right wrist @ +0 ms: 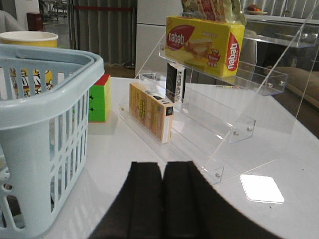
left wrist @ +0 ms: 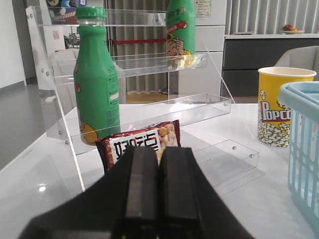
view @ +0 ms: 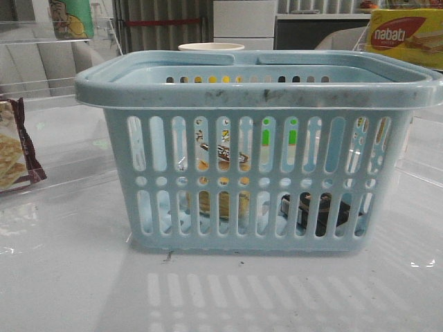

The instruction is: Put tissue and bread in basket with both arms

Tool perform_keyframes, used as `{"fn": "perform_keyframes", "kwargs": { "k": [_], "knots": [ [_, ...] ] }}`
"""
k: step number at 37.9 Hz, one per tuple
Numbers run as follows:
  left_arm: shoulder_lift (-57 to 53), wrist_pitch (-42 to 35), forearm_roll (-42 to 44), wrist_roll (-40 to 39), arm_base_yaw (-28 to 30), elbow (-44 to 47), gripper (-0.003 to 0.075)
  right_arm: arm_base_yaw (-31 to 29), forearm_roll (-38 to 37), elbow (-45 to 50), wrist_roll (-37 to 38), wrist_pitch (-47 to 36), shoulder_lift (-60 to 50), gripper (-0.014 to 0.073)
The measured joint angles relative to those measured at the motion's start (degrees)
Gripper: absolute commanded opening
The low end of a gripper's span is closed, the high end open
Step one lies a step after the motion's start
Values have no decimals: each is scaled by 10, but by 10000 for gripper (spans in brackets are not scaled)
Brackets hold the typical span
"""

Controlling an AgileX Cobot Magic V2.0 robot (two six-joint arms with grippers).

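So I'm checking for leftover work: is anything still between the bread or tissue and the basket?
Nothing visible. Seen through the slots, the bread and the tissue already lie inside the basket. Both grippers' jaws are shut and empty.

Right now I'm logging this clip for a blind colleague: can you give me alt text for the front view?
A large light-blue slotted basket fills the view on a glossy white table; through its slots show the bread at left and the dark tissue packet at right, both inside. A maroon-edged snack bag sits at far left; no arms are visible.
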Motion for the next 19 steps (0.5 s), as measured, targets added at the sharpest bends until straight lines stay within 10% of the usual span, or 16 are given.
{"fn": "perform_keyframes", "kwargs": {
  "k": [19],
  "knots": [
    [0, 0, 0, 0, 0, 0, 91, 0, 7, 0, 0, -27, 0, 53]
  ]
}}
